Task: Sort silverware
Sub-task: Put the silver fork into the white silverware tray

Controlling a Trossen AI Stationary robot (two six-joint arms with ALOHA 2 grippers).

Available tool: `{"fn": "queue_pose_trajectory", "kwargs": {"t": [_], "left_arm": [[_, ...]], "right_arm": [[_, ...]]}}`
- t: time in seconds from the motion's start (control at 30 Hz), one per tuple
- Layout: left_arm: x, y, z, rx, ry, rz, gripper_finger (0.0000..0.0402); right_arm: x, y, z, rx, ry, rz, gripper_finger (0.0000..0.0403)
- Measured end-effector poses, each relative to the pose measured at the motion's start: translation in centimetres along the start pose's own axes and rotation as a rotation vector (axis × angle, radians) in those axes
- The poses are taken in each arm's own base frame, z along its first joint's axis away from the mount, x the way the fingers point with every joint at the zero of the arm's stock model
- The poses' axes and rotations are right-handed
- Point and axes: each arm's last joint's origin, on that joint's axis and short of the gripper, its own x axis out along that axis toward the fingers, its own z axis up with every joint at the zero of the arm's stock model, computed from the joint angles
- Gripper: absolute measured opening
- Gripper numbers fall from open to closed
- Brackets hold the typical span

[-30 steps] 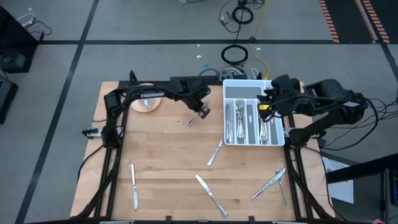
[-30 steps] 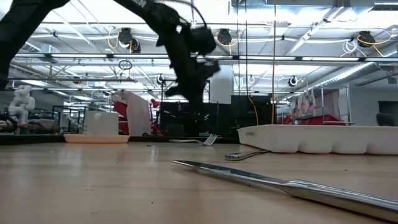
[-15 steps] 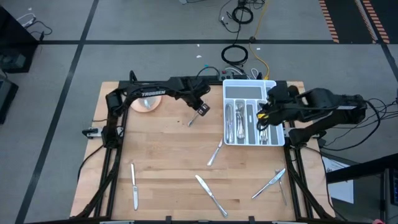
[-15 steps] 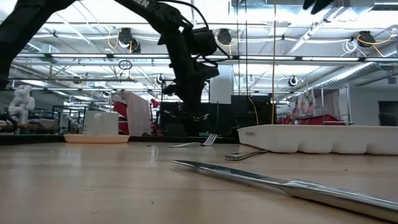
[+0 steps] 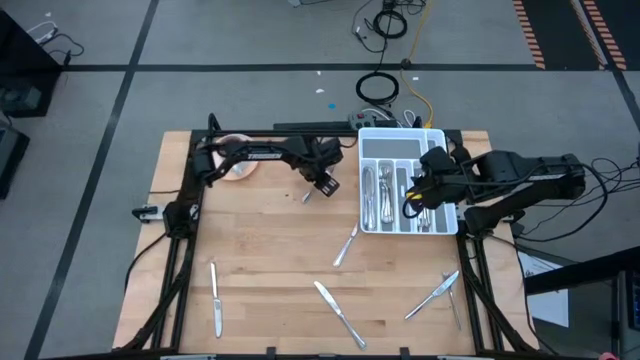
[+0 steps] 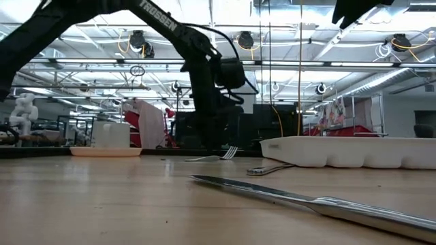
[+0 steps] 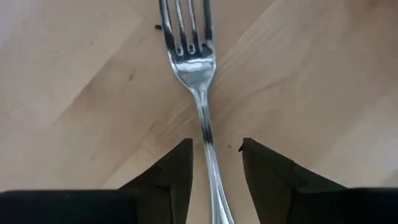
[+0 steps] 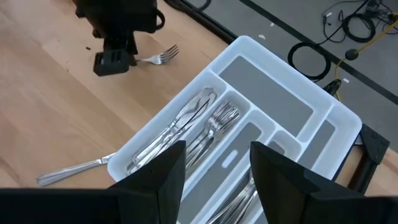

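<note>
High view: you have the left end effector (image 5: pixel 322 184) over a fork (image 5: pixel 309 192) at the tray's (image 5: pixel 402 142) 9 o'clock; loose silverware (image 5: pixel 338 313) lies toward the worktop's (image 5: pixel 260 260) 6 o'clock.

Left wrist view: fingers (image 7: pixel 176 177) apart, straddling the fork's handle.

Right wrist view: right end effector (image 8: pixel 211 168) apart, above the tray, holding nothing.

Bright, even overhead light; blurred foreground.
</note>
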Motion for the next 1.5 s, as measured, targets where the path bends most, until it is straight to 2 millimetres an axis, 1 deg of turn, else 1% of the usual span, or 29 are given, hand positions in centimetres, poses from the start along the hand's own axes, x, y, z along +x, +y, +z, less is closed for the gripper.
{"fn": "queue_pose_trajectory", "kwargs": {"t": [0.1,0.2,0.27,0.33,0.4,0.47,0.53,0.73,0.8,0.87,0.93,1.0,1.17,1.23,1.37,1.5], "left_arm": [[1.2,0.0,0.0,0.0,0.011,0.012,0.0146],[2.1,0.0,-0.2,-0.012,0.055,-0.023,0.0144],[2.7,0.0,-0.4,-0.045,0.09,-0.028,0.0134],[3.5,0.2,-0.7,-0.055,0.127,-0.018,0.0109],[4.0,0.2,-0.9,-0.052,0.152,-0.006,0.0067],[4.1,0.3,-1.0,-0.05,0.16,-0.004,0.0024],[3.9,0.2,-1.0,-0.052,0.156,-0.003,0.0015],[2.0,0.2,-0.8,-0.056,0.125,-0.018,0.0012],[1.2,0.1,-0.9,-0.059,0.147,-0.025,0.0011],[0.1,-0.2,-0.8,-0.054,0.144,-0.038,0.001],[-1.2,-0.8,-0.1,-0.047,0.11,-0.054,0.001],[-2.5,-1.0,0.1,-0.043,0.109,-0.05,0.0001],[-5.0,-2.8,1.5,-0.074,0.011,-0.1,0.0002],[-5.9,-3.7,2.2,-0.088,-0.058,-0.141,0.0002],[-6.9,-5.1,3.0,-0.142,-0.155,-0.209,0.0002],[-7.5,-6.6,3.9,-0.235,-0.265,-0.314,0.0002]], "right_arm": [[0.0,0.0,0.0,0.0,-0.001,0.001,0.0171],[0.0,0.0,0.0,-0.003,0.0,0.0,0.0171],[0.0,0.0,0.0,-0.003,0.001,0.0,0.0171],[0.0,-0.1,0.0,-0.003,0.001,0.0,0.0171],[0.0,-0.1,0.0,-0.003,0.0,0.0,0.0171],[0.0,-0.1,0.0,-0.004,0.001,0.0,0.0171],[0.0,-0.1,0.0,-0.004,0.001,0.0,0.0171],[0.0,-0.1,0.0,-0.004,0.001,-0.001,0.0171],[-0.1,-0.2,0.0,0.0,0.0,0.002,0.0171],[-0.3,-0.4,0.0,0.014,-0.004,0.007,0.0171],[-0.6,-0.8,-0.1,0.043,-0.01,0.015,0.0171],[-1.0,-1.4,-0.1,0.082,-0.024,0.024,0.0171],[-2.3,-3.8,-0.5,0.173,-0.078,0.008,0.0171],[-2.7,-4.7,-0.6,0.197,-0.097,0.005,0.0171],[-3.4,-5.9,-0.8,0.227,-0.123,0.034,0.0171],[-3.7,-6.6,-0.9,0.238,-0.149,0.036,0.0171]]}}
